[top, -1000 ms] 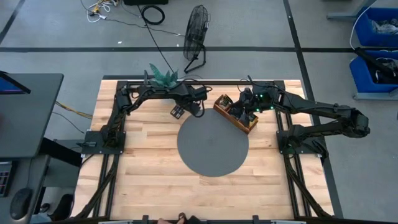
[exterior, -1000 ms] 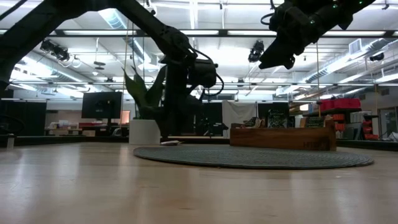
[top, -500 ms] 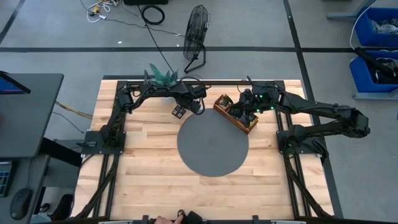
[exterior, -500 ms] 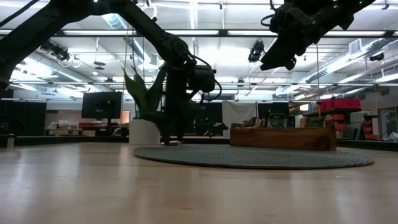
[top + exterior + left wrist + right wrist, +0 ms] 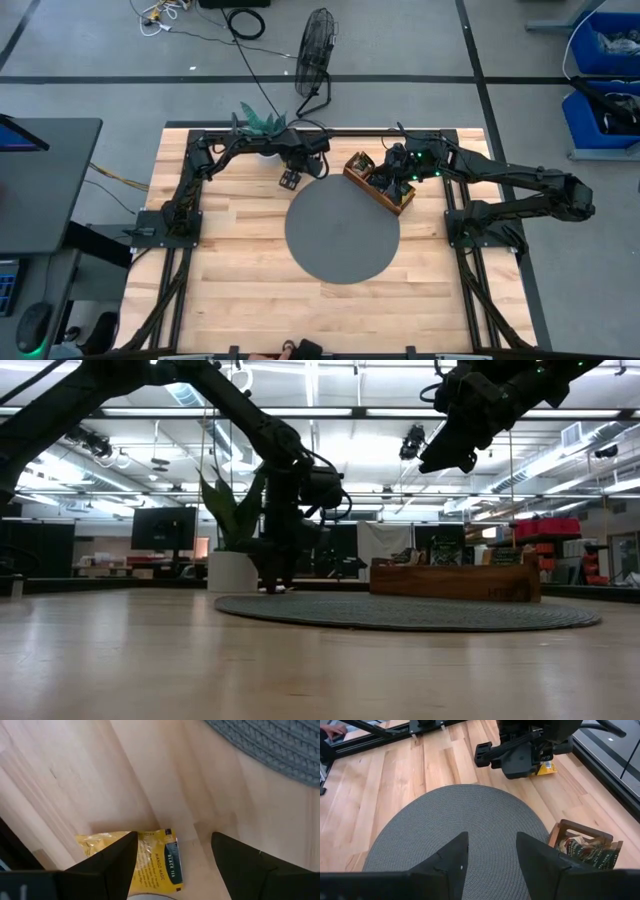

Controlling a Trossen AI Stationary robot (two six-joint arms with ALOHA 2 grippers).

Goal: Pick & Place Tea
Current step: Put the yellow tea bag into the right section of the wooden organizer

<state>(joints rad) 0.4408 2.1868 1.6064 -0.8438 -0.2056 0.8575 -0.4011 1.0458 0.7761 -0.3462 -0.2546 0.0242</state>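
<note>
A yellow tea packet (image 5: pixel 150 862) lies flat on the bare wood just beyond the grey round mat (image 5: pixel 342 235); it also shows in the right wrist view (image 5: pixel 547 768). My left gripper (image 5: pixel 174 836) is open, pointing down over it (image 5: pixel 289 180), low near the table (image 5: pixel 272 582). My right gripper (image 5: pixel 491 837) is open and hovers high (image 5: pixel 450 460) over the wooden tray (image 5: pixel 380 185). The tray stands on the mat's far right edge and holds dark packets (image 5: pixel 585 851). My left gripper has one fingertip (image 5: pixel 122 847) standing over the yellow packet's edge (image 5: pixel 142 840), coming from above, while the other finger stands beside it over bare wood. Whether the finger touches the packet, I cannot tell. The packet lies flat on the table.
A potted green plant (image 5: pixel 262 122) stands at the table's far edge behind the left arm (image 5: pixel 232 530). A floor fan (image 5: pixel 315 60) stands beyond the table. The mat's middle and the near half of the wooden table (image 5: pixel 230 300) hold nothing.
My left gripper has come down toward the table over the yellow packet, shifting slightly, and stays open. The right arm has kept still above the tray.
</note>
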